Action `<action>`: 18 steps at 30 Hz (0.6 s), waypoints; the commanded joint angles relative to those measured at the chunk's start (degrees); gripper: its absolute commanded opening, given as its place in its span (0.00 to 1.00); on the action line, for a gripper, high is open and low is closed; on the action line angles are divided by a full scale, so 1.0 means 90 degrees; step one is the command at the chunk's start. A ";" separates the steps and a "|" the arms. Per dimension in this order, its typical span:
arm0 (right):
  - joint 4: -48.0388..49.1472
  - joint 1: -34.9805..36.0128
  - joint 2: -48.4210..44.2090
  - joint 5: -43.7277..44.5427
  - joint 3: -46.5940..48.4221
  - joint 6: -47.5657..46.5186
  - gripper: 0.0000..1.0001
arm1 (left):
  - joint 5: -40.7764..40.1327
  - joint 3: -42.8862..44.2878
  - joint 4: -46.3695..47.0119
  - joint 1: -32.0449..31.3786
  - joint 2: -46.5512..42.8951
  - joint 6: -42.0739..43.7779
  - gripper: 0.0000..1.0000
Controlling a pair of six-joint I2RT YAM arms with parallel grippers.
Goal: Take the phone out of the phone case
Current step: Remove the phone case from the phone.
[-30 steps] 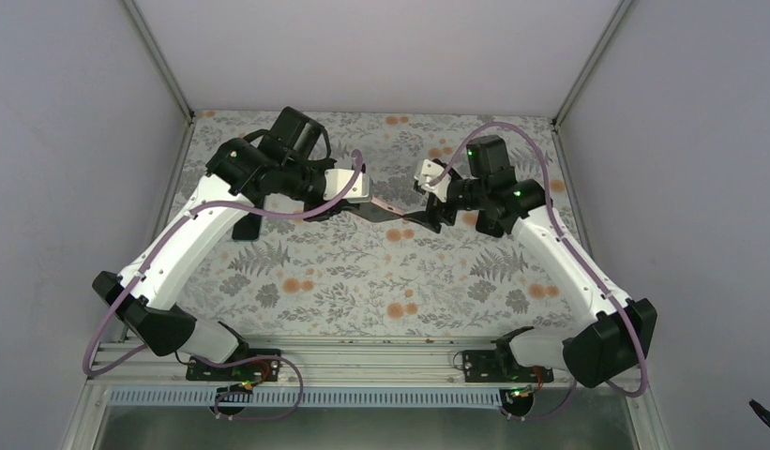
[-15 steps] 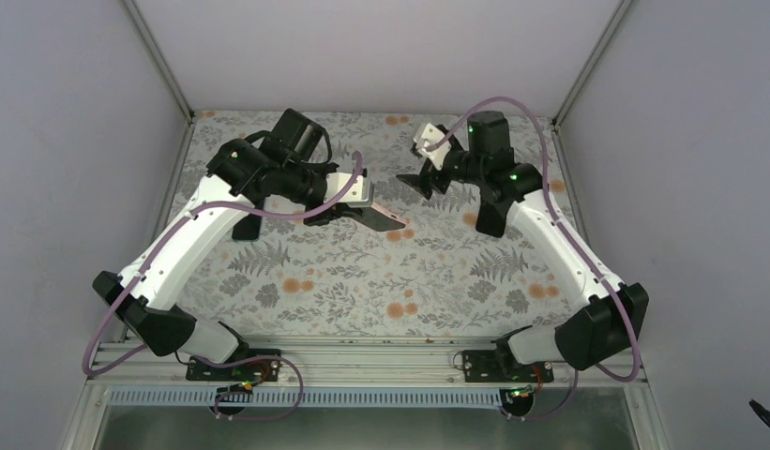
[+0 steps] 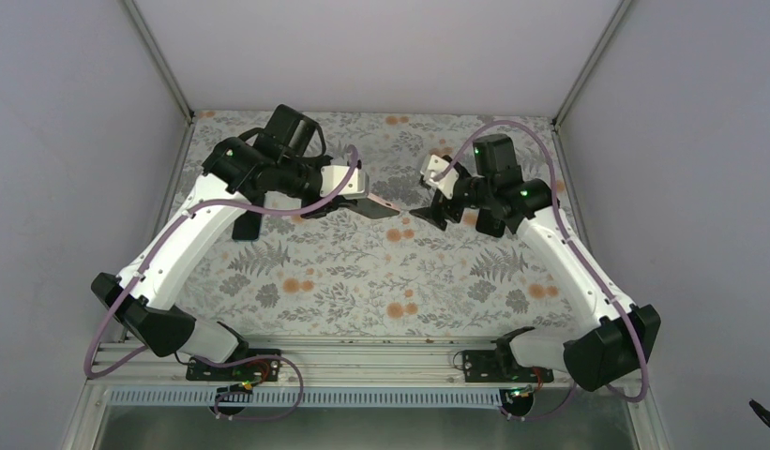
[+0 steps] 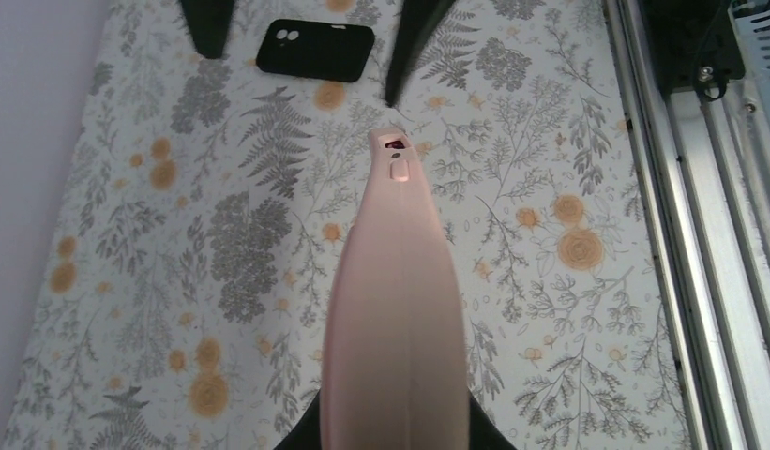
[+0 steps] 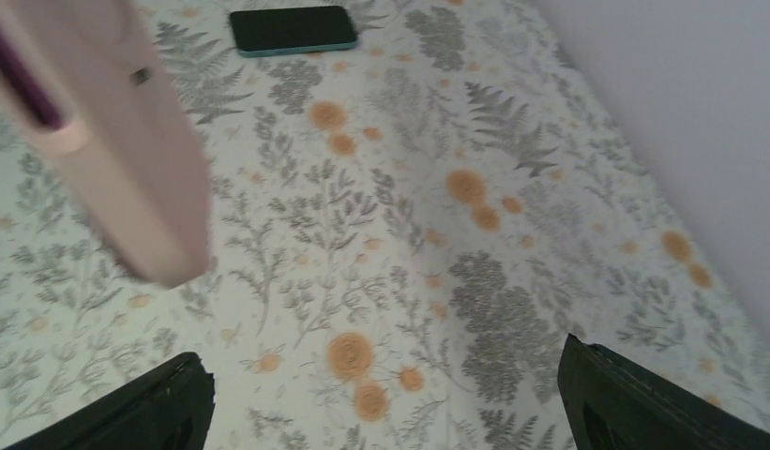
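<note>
Floral-patterned desk (image 3: pixel 362 281), grey walls (image 3: pixel 62 141) on three sides. Phone case (image 4: pixel 395 309), pink, count one: it hangs off the desk, one end clamped in the left fingers (image 4: pixel 478 437). Phone (image 3: pixel 373 208), count one: it sits in the case, dark face up. Right fingers (image 5: pixel 634 403) stand wide apart near the case's free end, not touching. Loose on the desk, count two: black handset with two lenses (image 4: pixel 315 49) beyond the right fingers; teal-edged black handset (image 5: pixel 292 30) on the left.

**Phone case** (image 4: pixel 392 309): salmon-pink, smooth and round-edged, with a small cutout near its far end. One end is clamped in the left pincer (image 3: pixel 348 204), and the rest is held out from it, roughly level, in the air.

**Phone** (image 5: pixel 20 75): glossy black, seated inside the case and framed by its pink rim.
</note>
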 commanded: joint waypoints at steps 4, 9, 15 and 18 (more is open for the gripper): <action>-0.0354 -0.0012 -0.0240 -0.0721 -0.0319 -0.0268 0.94 | 0.0235 0.0061 0.0567 0.0022 -0.0111 -0.0042 0.02; -0.0101 -0.0012 -0.0138 -0.0856 -0.0285 -0.0152 0.92 | 0.0284 0.0093 0.0522 0.0020 -0.0060 -0.0033 0.02; 0.0164 -0.0012 -0.0022 -0.0805 -0.0198 -0.0041 0.91 | 0.0289 0.0069 0.0500 0.0020 -0.0065 -0.0022 0.02; 0.0224 -0.0012 0.0060 -0.0810 -0.0159 -0.0032 0.91 | 0.0338 0.0066 0.0502 0.0020 -0.0071 -0.0028 0.02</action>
